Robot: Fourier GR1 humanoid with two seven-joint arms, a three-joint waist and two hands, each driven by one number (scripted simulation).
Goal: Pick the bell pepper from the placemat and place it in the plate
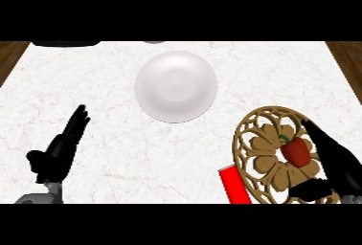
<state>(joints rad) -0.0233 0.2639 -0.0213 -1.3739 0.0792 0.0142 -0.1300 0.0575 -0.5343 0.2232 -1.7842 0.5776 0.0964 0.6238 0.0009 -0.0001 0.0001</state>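
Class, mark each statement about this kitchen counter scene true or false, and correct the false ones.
1. The red bell pepper lies on the round golden openwork placemat. True.
2. The white oval plate holds the pepper. False: nothing lies in it.
3. The right robot hand is beside the pepper. True.
4. The left robot hand grips the red flat block. False: it rests open at the left, touching nothing.

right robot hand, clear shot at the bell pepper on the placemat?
Probably yes. The right robot hand is open right beside the bell pepper, which sits exposed on the gold placemat. Nothing lies between them; the red block is off the mat's left edge.
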